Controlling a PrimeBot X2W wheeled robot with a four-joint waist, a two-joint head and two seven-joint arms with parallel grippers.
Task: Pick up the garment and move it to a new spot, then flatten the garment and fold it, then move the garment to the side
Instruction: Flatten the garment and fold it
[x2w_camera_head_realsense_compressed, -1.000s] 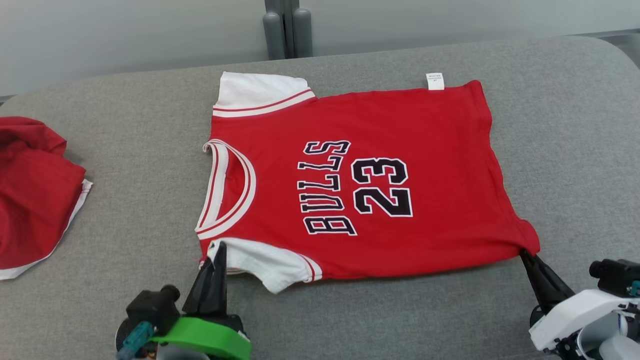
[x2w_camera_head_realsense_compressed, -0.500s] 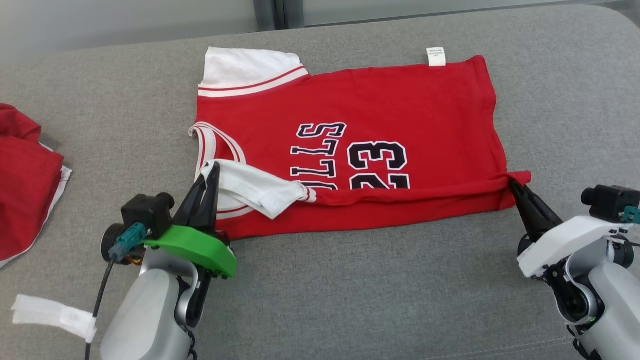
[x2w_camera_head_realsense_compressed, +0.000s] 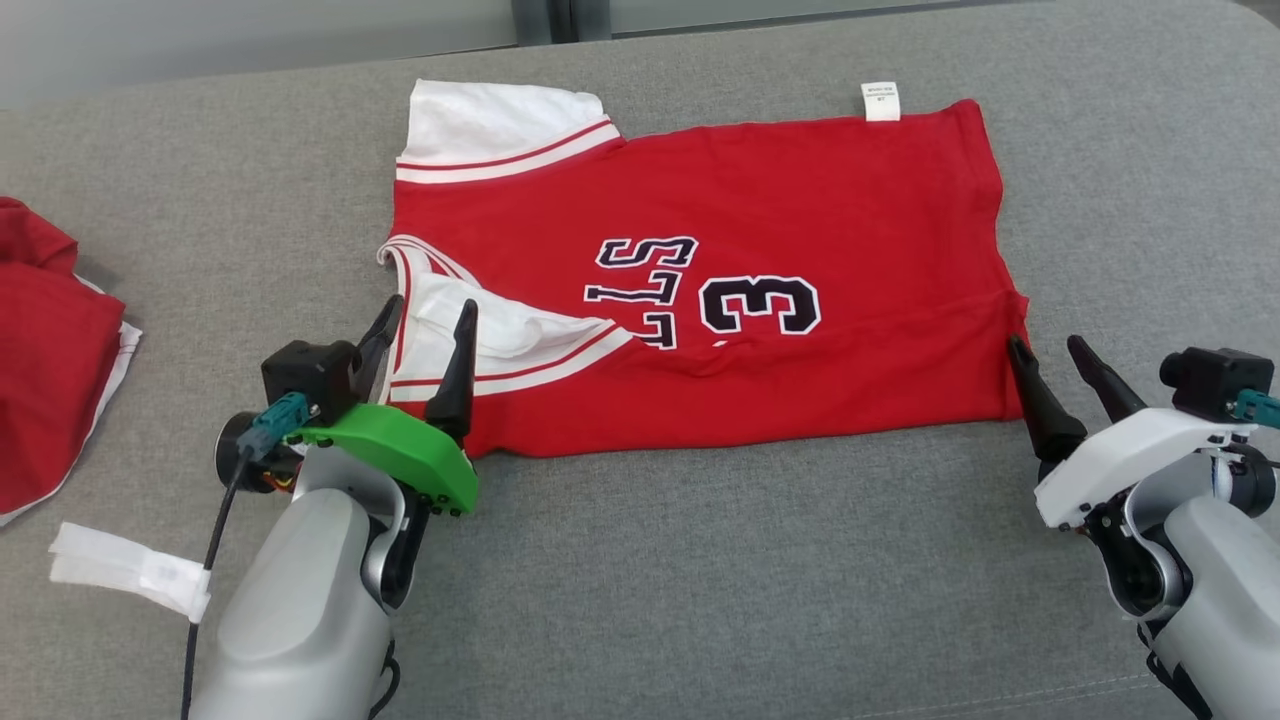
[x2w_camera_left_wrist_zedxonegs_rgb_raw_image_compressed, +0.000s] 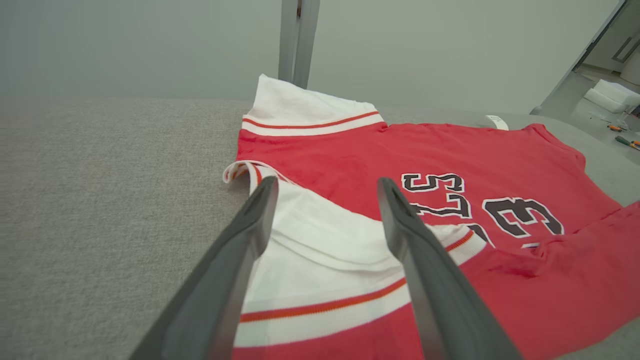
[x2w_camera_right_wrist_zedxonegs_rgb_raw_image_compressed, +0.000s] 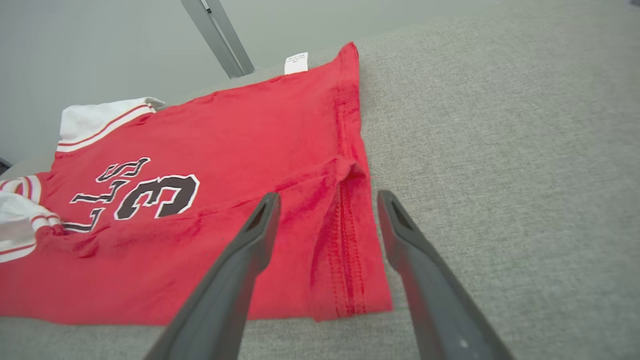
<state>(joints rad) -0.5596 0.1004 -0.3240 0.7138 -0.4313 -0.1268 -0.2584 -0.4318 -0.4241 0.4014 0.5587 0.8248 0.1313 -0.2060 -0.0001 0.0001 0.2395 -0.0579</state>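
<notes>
The garment (x2w_camera_head_realsense_compressed: 800, 200) is a red jersey with white sleeves and black lettering, spread on the grey cushion (x2w_camera_head_realsense_compressed: 700, 580). Its near edge is folded over toward the far side and covers part of the lettering. My left gripper (x2w_camera_head_realsense_compressed: 430, 315) stands open at the folded white sleeve (x2w_camera_head_realsense_compressed: 500, 340), nothing pinched between its fingers; in the left wrist view the left gripper (x2w_camera_left_wrist_zedxonegs_rgb_raw_image_compressed: 326, 185) hovers over that sleeve (x2w_camera_left_wrist_zedxonegs_rgb_raw_image_compressed: 320, 240). My right gripper (x2w_camera_head_realsense_compressed: 1045, 345) is open at the garment's folded hem corner (x2w_camera_head_realsense_compressed: 1000, 340). The right wrist view has the right gripper (x2w_camera_right_wrist_zedxonegs_rgb_raw_image_compressed: 328, 197) straddling the hem (x2w_camera_right_wrist_zedxonegs_rgb_raw_image_compressed: 345, 230).
Another red garment (x2w_camera_head_realsense_compressed: 50, 370) lies crumpled at the left edge. A white tape strip (x2w_camera_head_realsense_compressed: 125, 570) is stuck to the cable by my left forearm. A grey post (x2w_camera_head_realsense_compressed: 545, 15) stands behind the far edge. Bare cushion stretches to the right of the jersey.
Both grippers carried the garment's near edge up over its lower half, then opened and let go. The head camera tilted down meanwhile.
</notes>
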